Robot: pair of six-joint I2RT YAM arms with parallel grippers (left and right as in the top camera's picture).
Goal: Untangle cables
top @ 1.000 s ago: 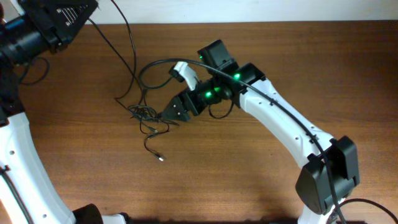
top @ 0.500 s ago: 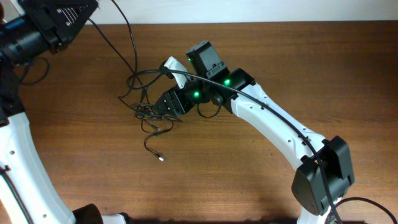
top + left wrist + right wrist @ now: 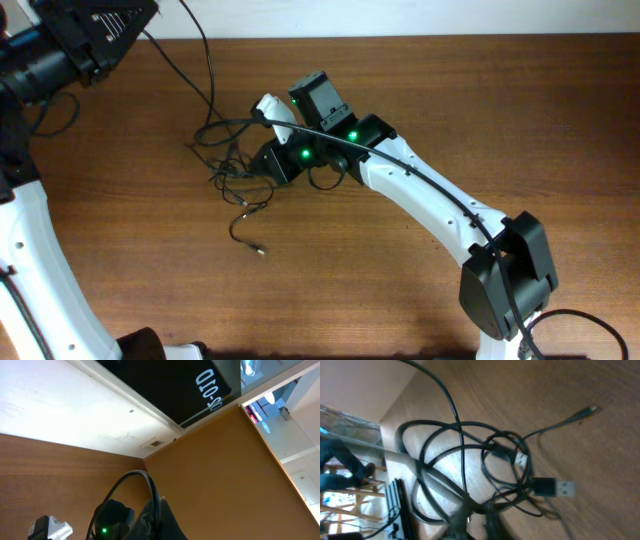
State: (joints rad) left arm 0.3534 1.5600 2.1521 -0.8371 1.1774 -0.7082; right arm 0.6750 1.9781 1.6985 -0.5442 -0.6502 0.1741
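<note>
The cables (image 3: 235,170), thin black bendy cords in a loopy knot (one ends in a flat silver plug (image 3: 557,488)), hang above the smooth brown wooden table (image 3: 400,280). The right gripper (image 3: 475,510) pinches a cord at the knot's edge, fingers pressed together. The left gripper (image 3: 155,520) is squeezed tight too, maybe on a curved cord, but that view is poor.

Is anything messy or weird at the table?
Yes. The cables hang in a knotted bunch above the wooden table. Their loops cross over one another and plug ends poke out. The right gripper looks shut on the cables at the bunch's edge.
</note>
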